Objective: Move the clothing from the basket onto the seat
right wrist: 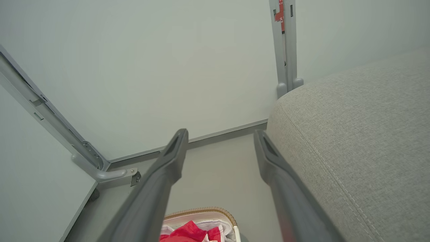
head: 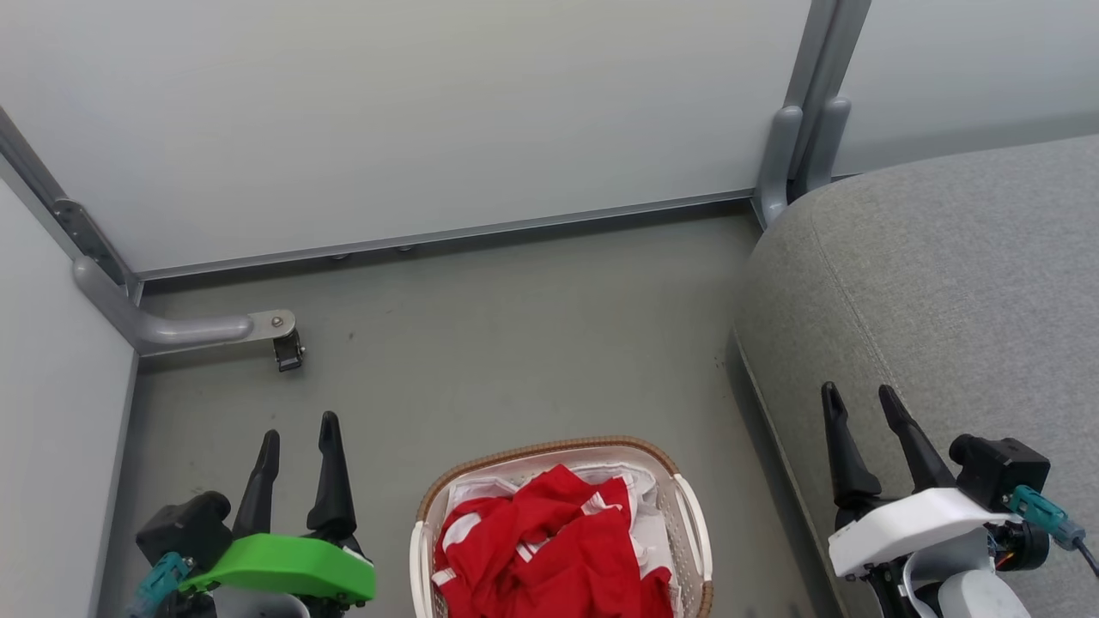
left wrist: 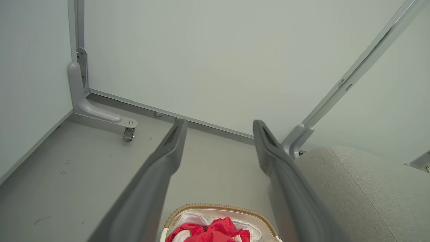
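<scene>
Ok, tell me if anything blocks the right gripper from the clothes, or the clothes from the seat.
Nothing visible does. The clothes lie uncovered in the basket, the open right gripper hangs apart from them, and the seat stands beside the basket.

surface: grey floor [head: 532, 335] | on it: basket [head: 549, 447], seat [head: 944, 283] beside

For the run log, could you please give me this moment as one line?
stage: not started | clothing: in basket | seat: right of basket | left gripper: open, empty | right gripper: open, empty
</scene>
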Controlling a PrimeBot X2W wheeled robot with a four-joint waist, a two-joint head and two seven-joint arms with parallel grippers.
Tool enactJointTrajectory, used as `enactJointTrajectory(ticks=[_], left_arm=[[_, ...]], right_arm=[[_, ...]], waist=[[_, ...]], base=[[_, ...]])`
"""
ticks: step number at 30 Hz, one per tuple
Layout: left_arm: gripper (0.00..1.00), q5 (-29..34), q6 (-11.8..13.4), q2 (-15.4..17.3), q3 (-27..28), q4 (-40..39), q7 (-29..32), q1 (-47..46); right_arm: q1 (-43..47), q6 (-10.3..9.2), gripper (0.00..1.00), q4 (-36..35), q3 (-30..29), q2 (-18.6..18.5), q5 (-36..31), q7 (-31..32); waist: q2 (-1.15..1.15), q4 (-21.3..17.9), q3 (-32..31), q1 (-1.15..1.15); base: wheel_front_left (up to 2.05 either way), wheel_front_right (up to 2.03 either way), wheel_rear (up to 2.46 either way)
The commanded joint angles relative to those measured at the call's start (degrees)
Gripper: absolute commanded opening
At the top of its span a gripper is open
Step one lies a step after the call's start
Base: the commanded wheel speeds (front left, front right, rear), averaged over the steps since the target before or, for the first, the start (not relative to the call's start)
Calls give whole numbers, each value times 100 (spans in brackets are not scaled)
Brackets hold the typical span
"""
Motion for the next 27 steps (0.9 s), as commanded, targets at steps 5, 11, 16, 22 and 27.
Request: enactJointTrajectory(ticks=[5,11,16,22,27], left_arm=[[100,309,54,49,-62,26,-96,54],[100,524,89,51,-115,141,-170,71],[100,659,105,53,-150,243,-224,93],[100,831,119,54,-198,344,-298,102],[100,938,135,55,-226,404,-357,101]], right_arm=[[63,2,100,-34,27,-38,-355,-103],[87,2,100,-35,67,-42,-657,-177],[112,2,100,-27,102,-45,-909,-236],[137,1,100,-11,128,-48,-1183,-312],[136,1,100,-24,148,-52,-1392,-368]], waist=[[0,12,2,0],[0,23,4,0],[0,34,3,0],[0,49,5,0],[0,57,15,0]], base=[[0,0,0],[0,0,0],[0,0,0],[0,0,0],[0,0,0]])
